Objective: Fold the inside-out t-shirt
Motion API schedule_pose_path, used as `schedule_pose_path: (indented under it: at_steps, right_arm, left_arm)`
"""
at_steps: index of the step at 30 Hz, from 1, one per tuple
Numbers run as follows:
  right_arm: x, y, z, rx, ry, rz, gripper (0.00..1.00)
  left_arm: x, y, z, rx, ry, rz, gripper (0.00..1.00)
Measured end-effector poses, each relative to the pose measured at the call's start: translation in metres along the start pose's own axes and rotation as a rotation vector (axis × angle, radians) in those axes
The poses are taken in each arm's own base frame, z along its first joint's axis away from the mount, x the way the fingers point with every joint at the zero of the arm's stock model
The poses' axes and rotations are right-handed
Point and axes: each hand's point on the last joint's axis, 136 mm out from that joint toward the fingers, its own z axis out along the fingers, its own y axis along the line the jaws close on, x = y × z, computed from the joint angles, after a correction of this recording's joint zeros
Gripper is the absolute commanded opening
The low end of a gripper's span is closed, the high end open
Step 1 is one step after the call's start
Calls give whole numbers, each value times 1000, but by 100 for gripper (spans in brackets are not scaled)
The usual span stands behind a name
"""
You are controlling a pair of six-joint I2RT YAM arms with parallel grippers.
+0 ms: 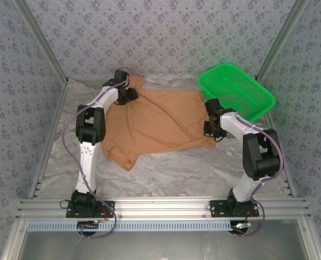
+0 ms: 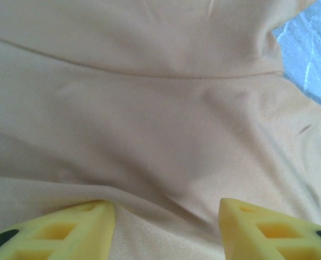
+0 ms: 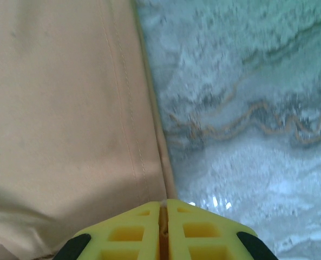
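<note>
Seen from above, the left arm [image 1: 86, 157] rises from its base at the near rail and bends at a black elbow. It reaches toward the far left of the marble-patterned worktop [image 1: 176, 170], wrist folded downward. The left tool [image 1: 129, 96] sits on the far left part of the inside-out t-shirt [image 1: 160, 122].

From the left wrist, that tool [image 2: 165, 208] is released. Its two yellow fingers [image 2: 68, 227] stand well apart, and the t-shirt [image 2: 149, 108] lies under and between them in soft ridges. A thin seam runs across the fabric beyond, and a patch of worktop [image 2: 314, 54] shows at the upper right.

The orange-tan t-shirt lies spread and wrinkled in the middle of the worktop between the two arms. One sleeve points toward the near left.

To its right, the right arm [image 1: 241, 127] climbs from its base to a black elbow, then angles its white forearm inward. The right tool [image 1: 214, 130] rests at the t-shirt's near right corner.

From the right wrist, this tool [image 3: 163, 208] is clenched. Its yellow fingers [image 3: 128, 233] are pressed together on the very edge of the stitched hem, with a sliver of cloth caught between them. The t-shirt [image 3: 63, 108] lies to the left and bare worktop [image 3: 247, 108] to the right.

Farthest right, a green mesh basket [image 1: 241, 84] stands in the far right corner, near the t-shirt's far right edge.
</note>
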Motion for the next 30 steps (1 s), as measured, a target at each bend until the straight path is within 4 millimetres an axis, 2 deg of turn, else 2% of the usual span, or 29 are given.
schedule_pose_path:
  at_steps: [4, 6, 8, 14, 16, 18, 22, 25, 30]
  right_arm:
    - [-2, 1, -1, -7, -4, -8, 12]
    - [1, 1, 0, -10, 3, -9, 12]
    - [6, 0, 0, -12, 12, -10, 12]
    - [20, -1, -8, -42, 17, -9, 12]
    - [21, 0, -12, -59, 12, -8, 12]
    - [24, 1, -13, -72, 14, -8, 12]
    - [32, 3, -12, -89, 33, -9, 12]
    - [37, 4, -10, -98, 48, -11, 12]
    - [38, 5, -10, -107, 51, -15, 12]
  left_arm:
    - [8, 3, -8, 2, 30, 0, 57]
    - [23, 8, -22, -1, 50, -2, 57]
    - [42, 14, -47, 1, 62, -13, 58]
    - [105, 39, -154, 7, 6, -38, 58]
    - [131, 56, -173, -22, 3, -42, 58]
    - [163, 79, -181, -69, 40, -57, 58]
    - [216, 116, -179, -153, 158, -90, 59]
    - [231, 129, -178, -175, 198, -112, 59]
    - [234, 123, -168, -115, 231, -129, 58]
